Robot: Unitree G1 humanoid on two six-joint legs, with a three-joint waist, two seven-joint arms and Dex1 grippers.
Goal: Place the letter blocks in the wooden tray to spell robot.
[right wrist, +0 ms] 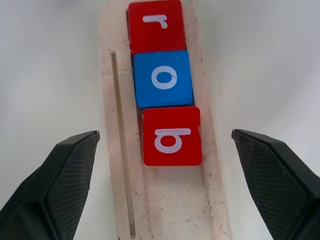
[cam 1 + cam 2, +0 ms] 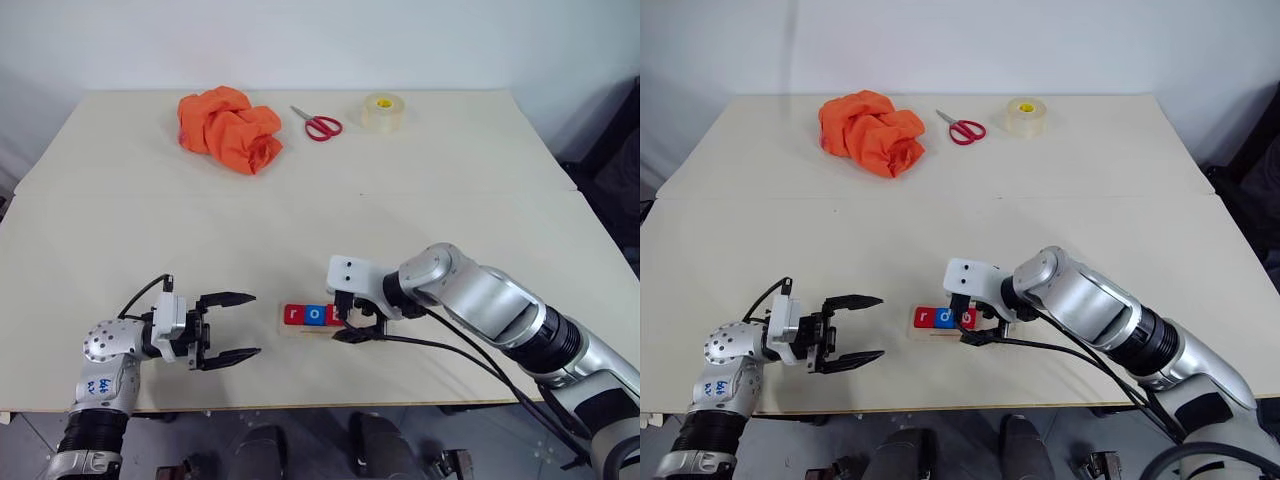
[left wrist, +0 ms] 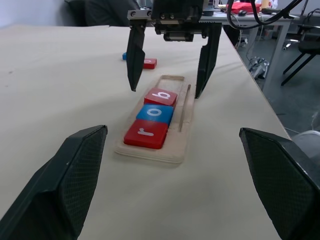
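2 spare blocks (image 3: 141, 61) behind tray (image 3: 150, 150).

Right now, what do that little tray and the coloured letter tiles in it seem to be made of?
The wooden tray looks like pale, unvarnished wood: matt, faintly speckled, with a groove cut lengthwise. The letter blocks have smooth, evenly coloured red and blue faces with a slight sheen and crisp white letters, so painted wood or plastic; I cannot tell which.

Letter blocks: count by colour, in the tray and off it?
Red in the wooden tray: 2, the r block and b block
Blue in tray: 1, the o block
Red off tray: 1
Blue off tray: 1
Total: 5
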